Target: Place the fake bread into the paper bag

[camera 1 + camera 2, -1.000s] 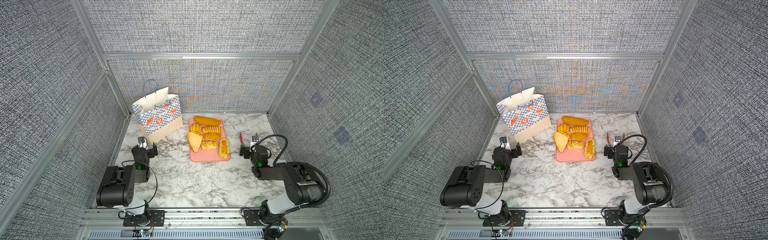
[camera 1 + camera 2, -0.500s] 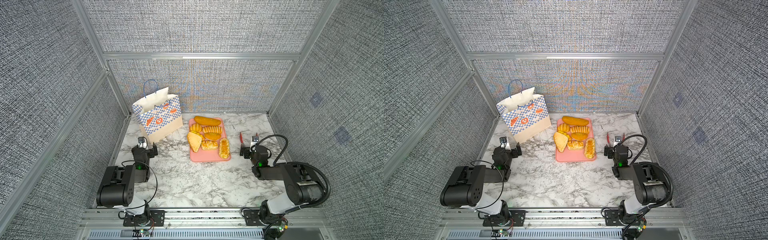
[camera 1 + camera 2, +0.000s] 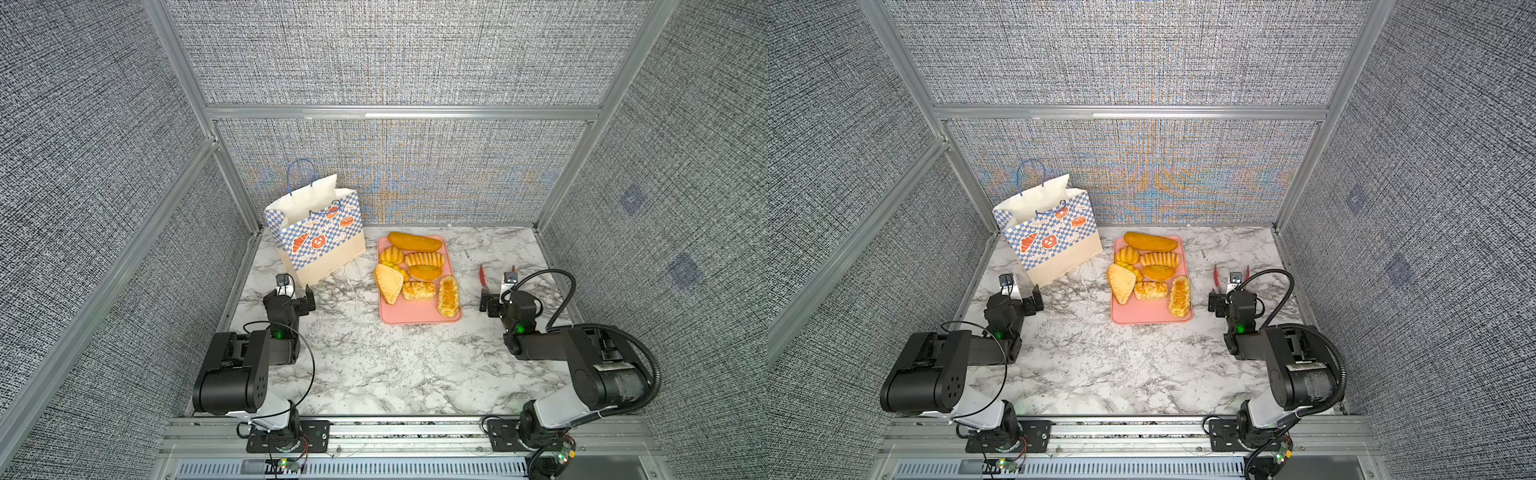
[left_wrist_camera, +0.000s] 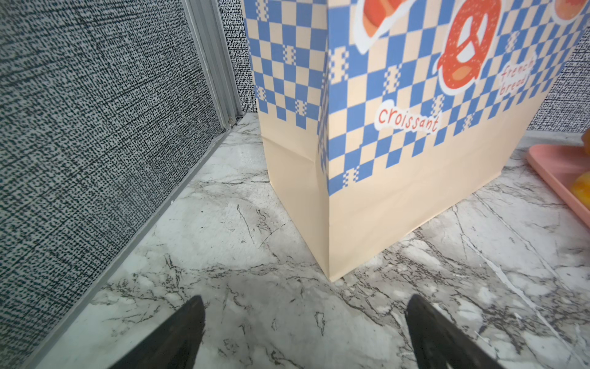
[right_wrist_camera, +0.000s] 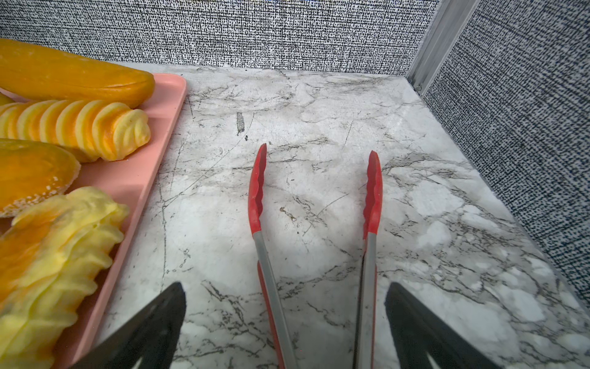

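**Task status: not begun, judged from the layout.**

The fake bread [image 3: 424,272], about seven golden-yellow to orange-brown toy pastries, is laid out in full on the flat pink rectangular tray [image 3: 415,318]. The tray is set at the middle of the grey-veined marble tabletop [image 3: 374,365].

No piece is seen in the cream paper carrier bag with blue checker band and blue cord handles [image 3: 320,249]. The bag is stood upright and open-mouthed near the left rear corner, just beside the tray. Its bottom is hidden in both top views.

The left gripper [image 4: 303,319] is spread wide and empty. It is held low before the near corner of the bag, apart from it.

The right gripper [image 5: 285,306] is likewise spread wide. The red-tipped metal tongs [image 5: 372,191] are rested on the tabletop with both arms passing between the jaws. A gap is visible on each side, so nothing is gripped.

**Outstanding:** every pastry is to be transferred from the tray into the bag.
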{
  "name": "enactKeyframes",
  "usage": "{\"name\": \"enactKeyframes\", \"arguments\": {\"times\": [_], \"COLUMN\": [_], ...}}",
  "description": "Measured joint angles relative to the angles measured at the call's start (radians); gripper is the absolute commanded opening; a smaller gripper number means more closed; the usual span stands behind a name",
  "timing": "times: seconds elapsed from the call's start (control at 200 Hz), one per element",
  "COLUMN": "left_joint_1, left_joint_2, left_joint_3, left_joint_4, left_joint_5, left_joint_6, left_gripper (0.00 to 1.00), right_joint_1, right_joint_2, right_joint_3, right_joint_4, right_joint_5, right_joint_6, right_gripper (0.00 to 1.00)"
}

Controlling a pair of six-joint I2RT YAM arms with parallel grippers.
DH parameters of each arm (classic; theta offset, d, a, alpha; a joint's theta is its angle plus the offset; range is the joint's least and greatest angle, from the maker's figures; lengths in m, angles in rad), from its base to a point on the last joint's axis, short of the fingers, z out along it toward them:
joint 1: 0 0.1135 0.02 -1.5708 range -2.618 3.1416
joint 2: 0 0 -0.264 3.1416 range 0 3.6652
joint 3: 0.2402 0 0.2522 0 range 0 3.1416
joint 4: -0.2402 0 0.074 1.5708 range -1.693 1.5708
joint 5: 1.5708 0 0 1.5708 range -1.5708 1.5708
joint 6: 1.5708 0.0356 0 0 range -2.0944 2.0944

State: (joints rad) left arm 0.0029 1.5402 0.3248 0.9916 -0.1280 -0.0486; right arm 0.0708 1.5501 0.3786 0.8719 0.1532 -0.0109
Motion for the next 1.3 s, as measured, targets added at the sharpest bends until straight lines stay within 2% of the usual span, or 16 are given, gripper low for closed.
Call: {"name": "enactKeyframes", "arguments": {"times": [0.13,0.235,0.455,0.575,0.73,0.855,0.965,1.055,1.085,1.155,1.225,1.3], "left_joint_1": [0.0,0.0,-0.001,-0.001,-0.001,0.013,0.027,0.034,0.04,0.057,0.077,0.098], "left_joint_2": [-0.012,-0.065,-0.289,-0.396,-0.511,-0.527,-0.484,-0.436,-0.412,-0.344,-0.26,-0.157], "left_joint_3": [0.0,0.012,0.163,0.269,0.35,0.48,0.652,0.802,0.861,1.005,1.149,1.294], "left_joint_4": [-0.009,-0.052,-0.364,-0.588,-0.816,-1.015,-1.169,-1.289,-1.328,-1.419,-1.487,-1.569], "left_joint_5": [0.0,-0.007,-0.06,-0.079,-0.108,-0.116,-0.086,-0.034,-0.019,0.017,0.067,0.127], "left_joint_6": [0.0,-0.001,-0.023,-0.064,-0.176,-0.265,-0.298,-0.297,-0.29,-0.262,-0.232,-0.193], "left_gripper": [0.98,0.98,0.99,0.98,0.99,0.99,0.96,0.92,0.98,0.98,0.92,0.89], "right_joint_1": [0.0,0.0,0.0,0.001,0.0,-0.006,-0.013,-0.012,-0.012,-0.008,0.02,0.075], "right_joint_2": [-0.029,-0.121,-0.368,-0.499,-0.615,-0.679,-0.734,-0.722,-0.701,-0.642,-0.59,-0.56], "right_joint_3": [-0.008,-0.021,-0.001,0.045,0.217,0.298,0.303,0.356,0.387,0.455,0.492,0.503], "right_joint_4": [-0.005,-0.028,-0.196,-0.351,-0.651,-0.848,-0.954,-1.05,-1.077,-1.117,-1.138,-1.154], "right_joint_5": [-0.001,-0.001,0.003,-0.003,0.008,-0.006,-0.093,-0.215,-0.263,-0.385,-0.508,-0.582], "right_joint_6": [0.0,-0.001,0.018,0.065,0.198,0.311,0.391,0.434,0.443,0.461,0.478,0.499], "right_gripper": [0.99,0.99,0.99,0.99,0.99,0.98,0.9,0.82,0.8,0.77,0.77,0.77]}}
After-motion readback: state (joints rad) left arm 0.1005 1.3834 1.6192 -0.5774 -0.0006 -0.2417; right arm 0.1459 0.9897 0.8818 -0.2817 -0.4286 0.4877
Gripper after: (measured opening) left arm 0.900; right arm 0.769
